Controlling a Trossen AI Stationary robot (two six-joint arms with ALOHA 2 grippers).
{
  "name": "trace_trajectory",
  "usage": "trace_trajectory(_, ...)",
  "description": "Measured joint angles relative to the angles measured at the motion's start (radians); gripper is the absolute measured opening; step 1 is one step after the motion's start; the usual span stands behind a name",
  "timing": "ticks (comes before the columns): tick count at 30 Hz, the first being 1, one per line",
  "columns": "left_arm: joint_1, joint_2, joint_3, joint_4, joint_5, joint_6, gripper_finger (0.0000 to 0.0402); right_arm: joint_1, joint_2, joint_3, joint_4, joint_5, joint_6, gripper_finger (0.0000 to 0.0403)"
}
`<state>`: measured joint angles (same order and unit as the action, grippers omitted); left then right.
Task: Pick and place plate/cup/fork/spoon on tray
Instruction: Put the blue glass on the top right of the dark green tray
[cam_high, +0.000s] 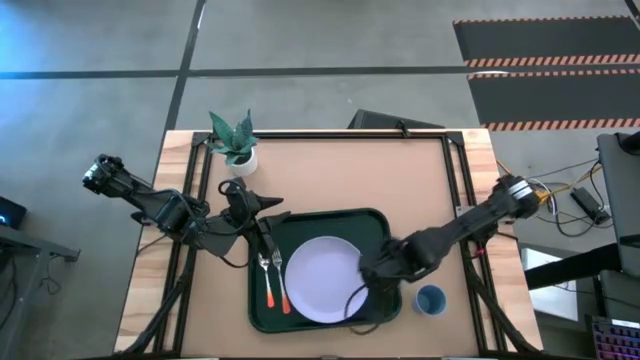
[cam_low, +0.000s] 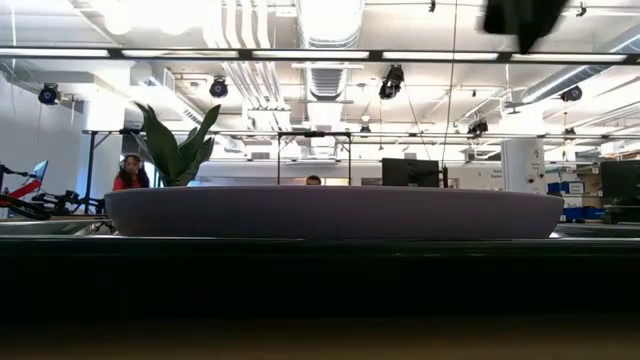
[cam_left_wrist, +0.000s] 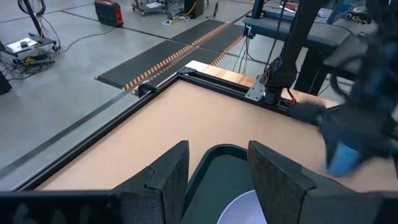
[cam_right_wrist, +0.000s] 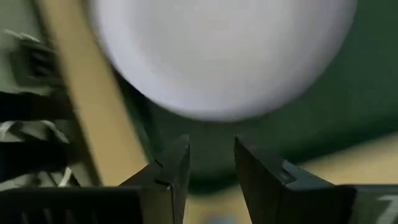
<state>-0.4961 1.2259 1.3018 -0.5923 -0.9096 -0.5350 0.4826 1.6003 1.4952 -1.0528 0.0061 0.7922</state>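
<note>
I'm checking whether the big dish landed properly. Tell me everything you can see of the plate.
The plate is round, flat and pale lavender, with a low raised rim seen in the low view and a smooth matte look. It lies flat and empty inside the green tray, filling its middle and right part. The fork and spoon lie just beside it, apart from it. The right claw hangs open at its right edge, holding nothing.

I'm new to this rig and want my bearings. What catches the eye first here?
The pale plate in the middle of the dark green tray, with the fork and spoon side by side at its left. The blue cup stands off the tray, on the table right of it, near the right gripper.
</note>
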Motion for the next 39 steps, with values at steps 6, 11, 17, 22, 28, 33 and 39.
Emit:
trace_trajectory(6, 0.000, 0.000, 0.000, 0.000, 0.000, 0.000, 0.0148, 0.011, -0.098, -0.025, -0.333, 0.004, 0.239, 0.0115)
trace_trajectory(11, 0.000, 0.000, 0.000, 0.000, 0.000, 0.000, 0.0148, 0.058, -0.186, -0.109, -0.335, -0.004, 0.383, 0.0123)
trace_trajectory(17, 0.000, 0.000, 0.000, 0.000, -0.001, 0.001, 0.0148, 0.133, -0.269, -0.258, -0.305, -0.015, 0.564, 0.0146)
trace_trajectory(22, 0.000, 0.000, 0.000, 0.000, -0.001, 0.001, 0.0148, 0.207, -0.315, -0.357, -0.154, -0.056, 0.676, 0.0157)
trace_trajectory(28, 0.001, 0.000, 0.000, 0.000, -0.002, 0.001, 0.0148, 0.285, -0.329, -0.401, -0.085, -0.096, 0.775, 0.0157)
trace_trajectory(33, 0.001, 0.000, 0.000, 0.000, -0.004, 0.001, 0.0148, 0.328, -0.339, -0.401, -0.087, -0.111, 0.833, 0.0157)
trace_trajectory(39, 0.001, 0.000, 0.000, 0.000, -0.004, 0.001, 0.0148, 0.335, -0.336, -0.419, -0.075, -0.085, 0.833, 0.0157)
